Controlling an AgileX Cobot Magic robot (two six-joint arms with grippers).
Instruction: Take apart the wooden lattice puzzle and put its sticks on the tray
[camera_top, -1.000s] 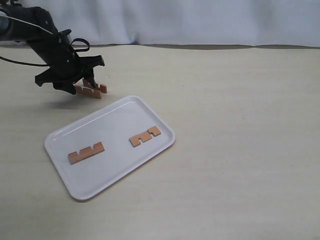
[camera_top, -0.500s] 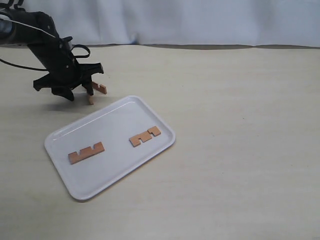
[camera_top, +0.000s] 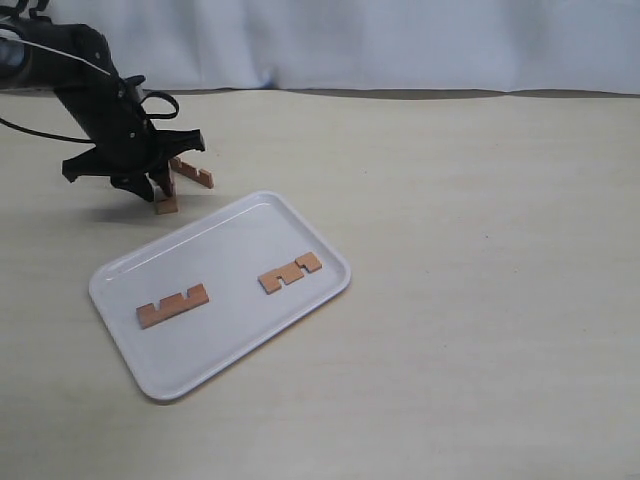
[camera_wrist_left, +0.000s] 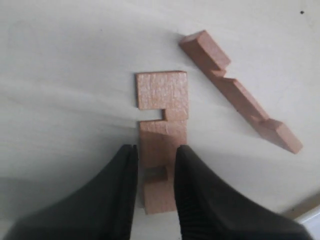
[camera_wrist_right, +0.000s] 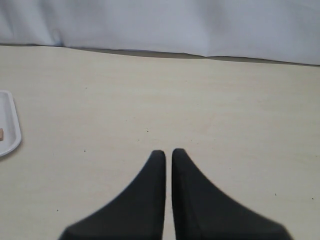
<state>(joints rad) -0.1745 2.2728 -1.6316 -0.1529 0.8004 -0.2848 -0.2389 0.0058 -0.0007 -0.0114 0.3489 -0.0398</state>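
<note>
No assembled lattice puzzle shows, only separate sticks. My left gripper (camera_top: 163, 190) (camera_wrist_left: 156, 155) is beyond the white tray's (camera_top: 300, 222) far left corner. It is shut on one notched stick (camera_top: 166, 205) (camera_wrist_left: 162, 97), which lies flat on the table. A second stick (camera_top: 192, 172) (camera_wrist_left: 239, 96) lies loose on the table just beside it. Two more sticks (camera_top: 172, 304) (camera_top: 290, 271) lie flat on the tray. My right gripper (camera_wrist_right: 168, 152) is shut on nothing above bare table and does not appear in the exterior view.
The beige table (camera_top: 480, 250) extends to a white cloth backdrop (camera_top: 400, 45) at the far edge. A corner of the tray (camera_wrist_right: 7, 125) shows in the right wrist view. The left arm's cables (camera_top: 60, 55) trail at the upper left.
The two sticks at the left gripper have come apart: one now lies on the table, the other lies flat at the jaws. The gripper shifted slightly left.
</note>
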